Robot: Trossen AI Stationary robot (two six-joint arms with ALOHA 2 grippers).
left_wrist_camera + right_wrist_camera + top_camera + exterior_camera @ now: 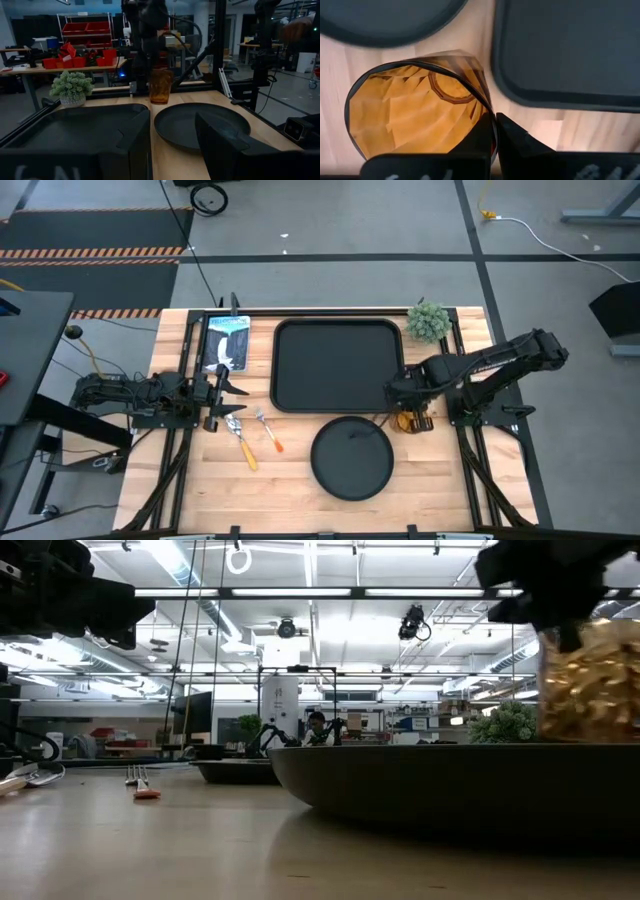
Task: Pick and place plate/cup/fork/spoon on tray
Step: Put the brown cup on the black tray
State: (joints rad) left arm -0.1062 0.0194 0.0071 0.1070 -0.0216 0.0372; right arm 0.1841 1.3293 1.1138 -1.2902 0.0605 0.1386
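High view: right arm is reaching in from 3 o'clock, elbow bent, right hand (413, 416) sitting over the cup (412, 421) at the tray's (338, 366) lower-right corner. Right wrist view is showing the cup (417, 107) upright, mouth facing the camera, with one finger (482, 137) inside the rim and the other outside, pinching the glass wall, so the hand is holding the cup. Cup looks empty. Low view is showing the cup (588, 680) clear of the table (200, 840), hanging above the plate's (450, 785) rim line.

Left arm is lying folded along the table's left edge at 9 o'clock, left hand (228, 391) pointing toward 3 o'clock, fingers partly open, gripping nothing.

Tray is sitting mid-table toward 12 o'clock, nothing lying in it. Plate (352, 457) is sitting on the table at 6 o'clock of the tray, just beside its lower edge, also bare.

Fork (268, 430) and spoon (242, 442) are lying on the table at 7 o'clock of the tray, side by side and slightly apart. Both long axes are running 11-to-5 o'clock, metal ends toward 11, coloured handles toward 5. Spoon is on the left, nearer the left hand.
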